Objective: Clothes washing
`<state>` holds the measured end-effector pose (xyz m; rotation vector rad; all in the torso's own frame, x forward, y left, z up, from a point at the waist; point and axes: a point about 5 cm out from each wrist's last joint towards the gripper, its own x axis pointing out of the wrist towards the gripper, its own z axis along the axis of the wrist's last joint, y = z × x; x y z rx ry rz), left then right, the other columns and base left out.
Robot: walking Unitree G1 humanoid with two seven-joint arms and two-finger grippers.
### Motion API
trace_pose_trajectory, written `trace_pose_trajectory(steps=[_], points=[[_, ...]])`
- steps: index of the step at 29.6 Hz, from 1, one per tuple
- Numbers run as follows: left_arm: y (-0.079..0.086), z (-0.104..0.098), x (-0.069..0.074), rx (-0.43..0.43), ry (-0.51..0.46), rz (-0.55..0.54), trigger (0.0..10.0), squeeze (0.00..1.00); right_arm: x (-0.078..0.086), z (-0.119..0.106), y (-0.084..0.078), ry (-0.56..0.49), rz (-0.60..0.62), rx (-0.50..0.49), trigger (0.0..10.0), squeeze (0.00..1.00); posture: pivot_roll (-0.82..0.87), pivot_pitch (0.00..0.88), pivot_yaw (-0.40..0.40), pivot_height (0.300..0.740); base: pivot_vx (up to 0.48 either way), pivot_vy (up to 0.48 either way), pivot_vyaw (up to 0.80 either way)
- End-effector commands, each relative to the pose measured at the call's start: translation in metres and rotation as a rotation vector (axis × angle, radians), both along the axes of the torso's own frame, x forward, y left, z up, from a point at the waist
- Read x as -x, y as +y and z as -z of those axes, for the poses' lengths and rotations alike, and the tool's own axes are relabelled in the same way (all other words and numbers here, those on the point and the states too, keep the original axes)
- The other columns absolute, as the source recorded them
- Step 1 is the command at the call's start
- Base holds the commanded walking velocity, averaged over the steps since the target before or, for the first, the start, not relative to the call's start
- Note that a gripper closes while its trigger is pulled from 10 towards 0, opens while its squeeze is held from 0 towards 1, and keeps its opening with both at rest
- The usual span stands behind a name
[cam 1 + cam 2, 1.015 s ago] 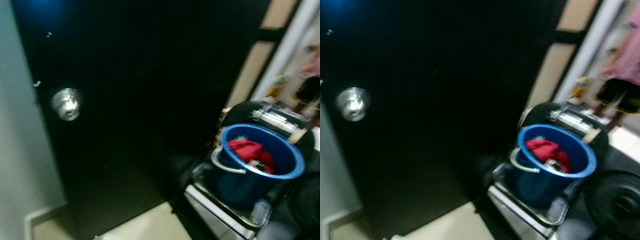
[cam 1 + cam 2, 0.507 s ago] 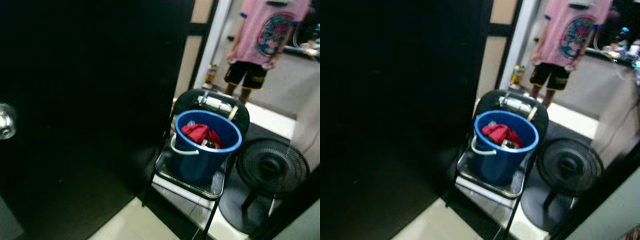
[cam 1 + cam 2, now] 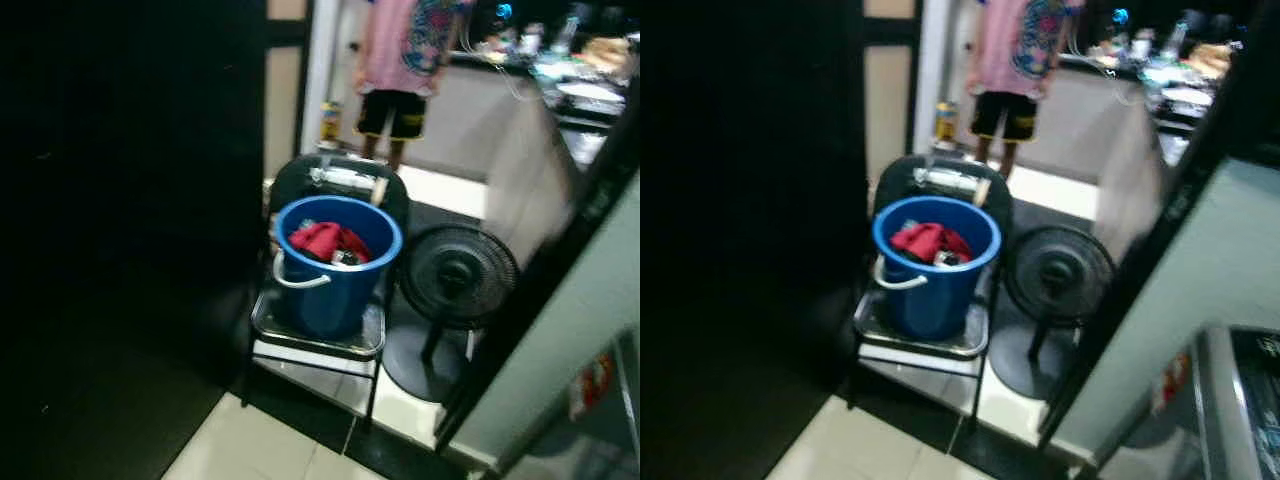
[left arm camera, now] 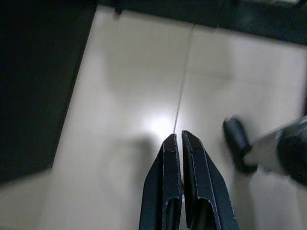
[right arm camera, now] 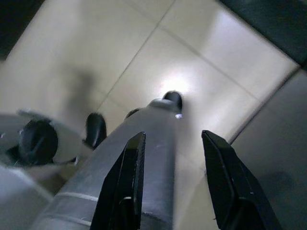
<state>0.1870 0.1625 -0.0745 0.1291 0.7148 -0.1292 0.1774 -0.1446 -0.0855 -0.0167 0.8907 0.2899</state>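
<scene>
bucket (image 3: pixel 335 262): blue, being carried by a chair (image 3: pixel 318 335) at 12 o'clock, red clothes (image 3: pixel 322 240) inside
left gripper (image 4: pixel 176 139): being hung over floor tiles, fingers pressed together, nothing held
right gripper (image 5: pixel 172 143): being held wide apart, empty
nearer arm: can't be judged, probably left
</scene>
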Motion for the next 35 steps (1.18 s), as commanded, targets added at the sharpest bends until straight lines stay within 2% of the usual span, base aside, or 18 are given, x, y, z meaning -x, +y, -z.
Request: trace_pose_trajectory(steps=[1,4,7,9,10,11,14,15,18,20,22,23,24,25,27,29,35], points=[[-0.001,-0.004,-0.005,0.031,-0.045,-0.009,10.0,0.00,-0.008,-0.005,0.001,-0.047,0.032,-0.047,10.0,0.00,0.00,0.009,0.011,0.740,0.000,0.000,-0.80],[0.000,-0.012,-0.013,0.074,-0.110,-0.007,10.0,0.00,-0.021,-0.015,0.007,-0.119,0.022,-0.123,10.0,0.00,0.00,0.009,0.011,0.740,0.000,0.000,0.00],[0.003,-0.020,-0.017,0.057,-0.180,0.059,10.0,0.00,-0.038,-0.027,0.009,-0.204,-0.019,-0.181,10.0,0.00,0.00,0.015,0.015,0.740,0.000,0.000,0.00],[0.004,-0.022,-0.018,0.060,-0.200,0.062,10.0,0.00,-0.044,-0.032,0.010,-0.238,-0.030,-0.201,10.0,0.00,0.00,0.015,0.014,0.740,0.000,0.000,0.00],[0.005,-0.025,-0.020,0.057,-0.226,0.053,10.0,0.00,-0.051,-0.040,0.011,-0.286,-0.036,-0.228,10.0,0.00,0.00,0.018,0.013,0.740,0.000,0.000,0.00],[0.005,-0.025,-0.020,0.057,-0.226,0.053,10.0,0.00,-0.051,-0.040,0.011,-0.286,-0.036,-0.228,10.0,0.00,0.00,0.018,0.013,0.740,0.000,0.000,0.00],[0.004,-0.040,-0.025,0.083,-0.333,0.055,10.0,0.00,-0.069,-0.062,0.018,-0.428,-0.084,-0.315,10.0,0.00,0.00,0.029,0.005,0.740,0.000,0.000,0.00],[0.004,-0.040,-0.025,0.083,-0.333,0.055,10.0,0.00,-0.069,-0.062,0.018,-0.428,-0.084,-0.315,10.0,0.00,0.00,0.029,0.005,0.740,0.000,0.000,0.00],[0.005,-0.061,-0.037,0.115,-0.468,0.014,10.0,0.00,-0.073,-0.075,0.032,-0.520,-0.203,-0.296,10.0,0.00,0.01,0.037,0.002,0.740,0.000,0.000,0.00],[0.004,-0.070,-0.044,0.135,-0.510,-0.005,10.0,0.00,-0.077,-0.078,0.039,-0.544,-0.192,-0.290,10.0,0.00,0.01,0.038,0.001,0.740,0.000,0.000,0.00],[0.002,-0.065,-0.046,0.134,-0.477,-0.006,10.0,0.00,-0.078,-0.075,0.038,-0.520,-0.128,-0.289,10.0,0.00,0.01,0.036,0.000,0.740,0.000,0.000,0.00],[0.001,-0.057,-0.043,0.123,-0.426,-0.004,10.0,0.00,-0.076,-0.066,0.033,-0.457,-0.056,-0.270,10.0,0.00,0.01,0.033,0.000,0.740,0.000,0.000,0.00],[0.001,-0.057,-0.043,0.123,-0.426,-0.004,10.0,0.00,-0.076,-0.066,0.033,-0.457,-0.056,-0.270,10.0,0.00,0.01,0.033,0.000,0.740,0.000,0.000,0.00],[0.001,-0.051,-0.042,0.115,-0.390,-0.002,10.0,0.00,-0.074,-0.060,0.030,-0.412,-0.007,-0.255,10.0,0.00,0.01,0.032,0.001,0.740,0.000,0.000,0.00],[0.003,-0.034,-0.033,0.100,-0.266,-0.050,10.0,0.00,-0.065,-0.044,0.021,-0.280,0.030,-0.121,10.0,0.00,0.02,0.036,0.005,0.740,0.000,0.000,0.00],[0.007,-0.023,-0.026,0.065,-0.164,-0.089,10.0,0.00,-0.062,-0.040,0.020,-0.249,0.049,-0.117,10.0,0.00,0.00,0.034,0.016,0.740,0.000,0.000,0.00],[0.002,-0.026,-0.028,0.090,-0.175,-0.097,10.0,0.00,-0.061,-0.041,0.027,-0.245,0.061,-0.151,10.0,0.00,0.01,0.034,0.015,0.740,0.000,0.000,0.00]])
